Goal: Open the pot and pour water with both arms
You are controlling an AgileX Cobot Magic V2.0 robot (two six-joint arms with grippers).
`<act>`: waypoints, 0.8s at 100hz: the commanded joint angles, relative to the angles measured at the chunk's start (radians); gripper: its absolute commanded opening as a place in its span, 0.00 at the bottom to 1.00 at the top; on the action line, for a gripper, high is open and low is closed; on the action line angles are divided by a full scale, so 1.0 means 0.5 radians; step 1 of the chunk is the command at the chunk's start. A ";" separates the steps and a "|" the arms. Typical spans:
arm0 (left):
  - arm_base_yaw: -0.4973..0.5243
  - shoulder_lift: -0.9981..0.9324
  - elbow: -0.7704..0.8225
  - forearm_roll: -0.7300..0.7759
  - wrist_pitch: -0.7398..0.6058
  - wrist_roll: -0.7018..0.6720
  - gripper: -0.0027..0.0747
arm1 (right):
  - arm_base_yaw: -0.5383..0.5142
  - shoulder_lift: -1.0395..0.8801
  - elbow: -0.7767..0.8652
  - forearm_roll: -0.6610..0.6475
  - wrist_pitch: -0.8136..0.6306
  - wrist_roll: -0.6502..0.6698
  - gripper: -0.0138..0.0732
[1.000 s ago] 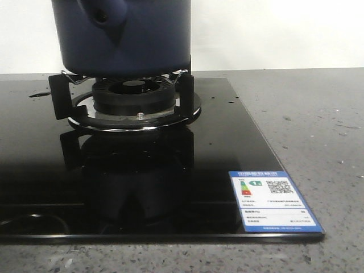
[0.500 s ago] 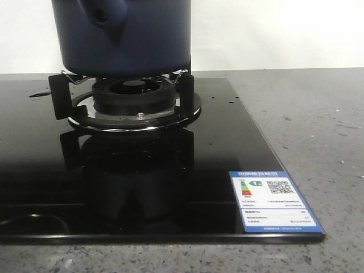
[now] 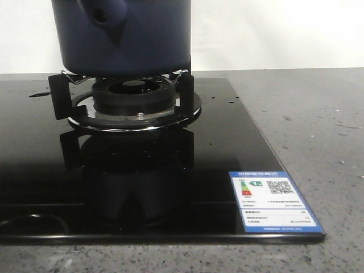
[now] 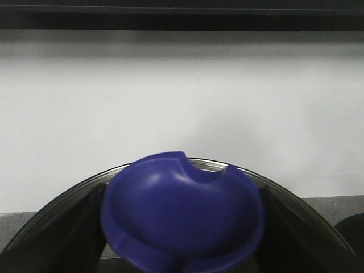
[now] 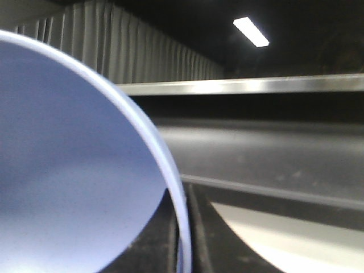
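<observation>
A black glass hob (image 3: 45, 170) is seen covering the left and middle of the grey speckled tabletop (image 3: 318, 125). A dark mark is seen on the glass toward the far left. The pot (image 3: 128, 34), dark navy blue, is set on the black pot support (image 3: 62, 94) over the round burner (image 3: 133, 94), toward the far edge of the tabletop; its top is cut off by the frame. A short stub handle (image 3: 102, 17) with a round hole is turned toward the camera. A blue and white energy label (image 3: 274, 200) is stuck on the hob's near right corner. The right part of the tabletop is seen as bare stone.

In the left wrist view, a blue knob (image 4: 182, 213) mounted on a glass lid (image 4: 290, 196) fills the lower part, flanked by dark shapes on both sides; whether the left gripper is closed on it cannot be told. In the right wrist view, a pale blue bowl (image 5: 74, 170) with a light rim is pressed close to the camera; the right gripper's fingers cannot be made out, and its state cannot be told.
</observation>
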 commanded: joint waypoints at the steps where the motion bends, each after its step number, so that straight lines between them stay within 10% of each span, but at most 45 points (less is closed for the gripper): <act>1: 0.006 -0.057 -0.071 -0.011 -0.223 -0.016 0.51 | 0.003 -0.115 -0.059 -0.025 -0.185 0.009 0.11; 80: 0.006 -0.057 -0.071 -0.011 -0.223 -0.016 0.51 | 0.003 -0.115 -0.059 -0.025 -0.144 0.009 0.11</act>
